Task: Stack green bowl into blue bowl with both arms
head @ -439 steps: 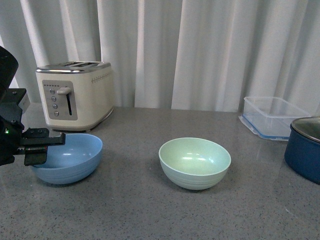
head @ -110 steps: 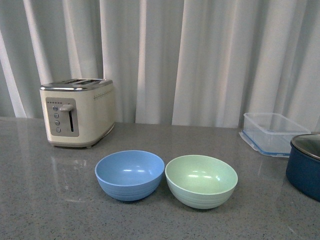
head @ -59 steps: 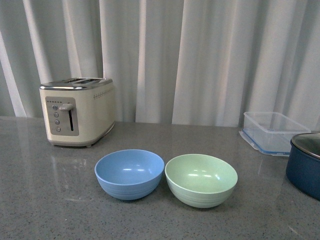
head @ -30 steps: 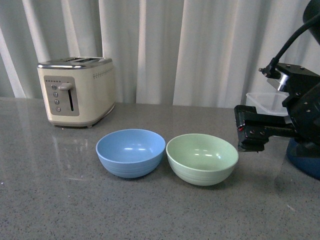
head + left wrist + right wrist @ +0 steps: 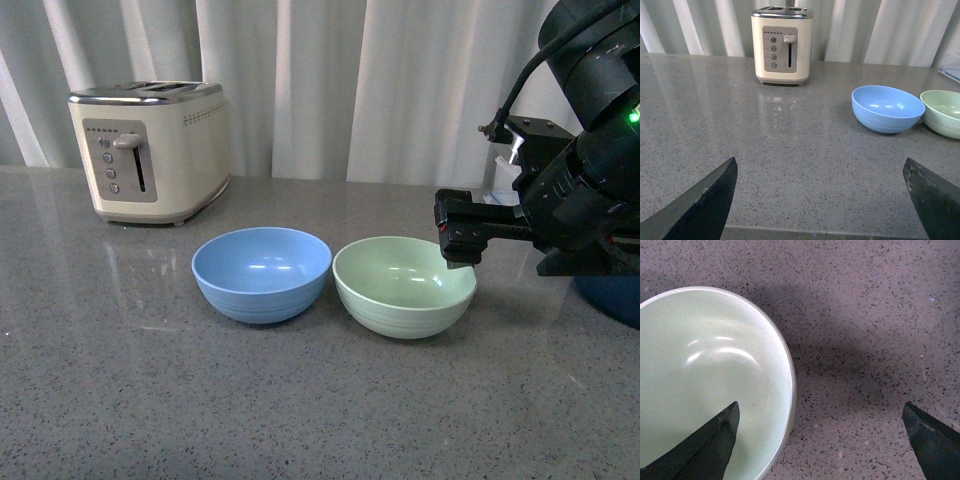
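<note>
Where the right gripper point(image 5: 820, 440) hangs: above the green bowl point(image 5: 404, 285), over the rim on the side away from the blue bowl point(image 5: 262, 272). Its jaws are spread wide, one finger over the bowl's inside and the other over bare table point(image 5: 300, 400).
Left gripper point(image 5: 820, 200): also spread and holding nothing, low over the table and well apart from both bowls.
Bowls: both on the table, side by side, green not yet in blue. Whether the rims touch or only nearly touch cannot be told.
Risk, grip: a one-sided pinch on a thin, smooth wall may let the green bowl tilt or slip once lifted.
Risk, shove: if the gripper comes down off-line, the inner finger could press the rim and push green into blue, sliding both.
Risk, stacking: blue is unheld, so a skewed drop could tip it or skate it toward the toaster point(image 5: 150, 150).
Risk, arm: the bulky right arm point(image 5: 590, 170) is close to the pot point(image 5: 612, 300) and may knock it.
Hidden: most of the pot is behind the arm, and the left arm is absent from the front view. The right gripper's height above the rim is hard to judge.
</note>
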### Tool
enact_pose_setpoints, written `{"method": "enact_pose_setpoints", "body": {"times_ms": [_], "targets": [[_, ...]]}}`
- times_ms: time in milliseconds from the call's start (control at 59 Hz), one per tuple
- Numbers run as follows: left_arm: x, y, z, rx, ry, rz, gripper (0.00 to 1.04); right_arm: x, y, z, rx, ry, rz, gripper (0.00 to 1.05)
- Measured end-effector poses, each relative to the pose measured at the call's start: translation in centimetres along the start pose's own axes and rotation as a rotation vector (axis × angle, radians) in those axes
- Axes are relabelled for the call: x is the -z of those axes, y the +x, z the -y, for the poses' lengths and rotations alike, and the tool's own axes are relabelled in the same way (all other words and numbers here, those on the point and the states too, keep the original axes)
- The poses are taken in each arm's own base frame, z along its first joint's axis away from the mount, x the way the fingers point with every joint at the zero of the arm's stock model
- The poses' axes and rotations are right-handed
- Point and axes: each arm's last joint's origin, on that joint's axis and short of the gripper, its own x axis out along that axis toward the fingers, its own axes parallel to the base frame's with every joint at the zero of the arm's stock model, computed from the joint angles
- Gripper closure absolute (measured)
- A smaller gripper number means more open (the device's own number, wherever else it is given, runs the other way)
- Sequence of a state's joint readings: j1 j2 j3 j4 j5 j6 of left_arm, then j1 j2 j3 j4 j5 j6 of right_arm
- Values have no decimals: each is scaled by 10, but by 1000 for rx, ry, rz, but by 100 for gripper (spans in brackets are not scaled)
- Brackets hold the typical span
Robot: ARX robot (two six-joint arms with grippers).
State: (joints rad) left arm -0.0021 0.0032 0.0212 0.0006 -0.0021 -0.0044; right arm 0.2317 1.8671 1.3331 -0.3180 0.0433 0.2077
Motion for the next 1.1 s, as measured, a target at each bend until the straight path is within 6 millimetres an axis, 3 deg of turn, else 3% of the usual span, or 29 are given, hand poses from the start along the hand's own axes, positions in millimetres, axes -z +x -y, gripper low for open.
{"method": "enact_pose_setpoints", "body": {"times_ms": [847,898,1102], "targets": [[0,0,0,0,0,0,7,8,33,-22,-34,-62,-44,10],[0,0,0,0,0,0,7,7,34,-22,-33,-66,-36,14],[0,0,0,0,0,0,7,5,35,-22,-40,-72,-16,48]]}}
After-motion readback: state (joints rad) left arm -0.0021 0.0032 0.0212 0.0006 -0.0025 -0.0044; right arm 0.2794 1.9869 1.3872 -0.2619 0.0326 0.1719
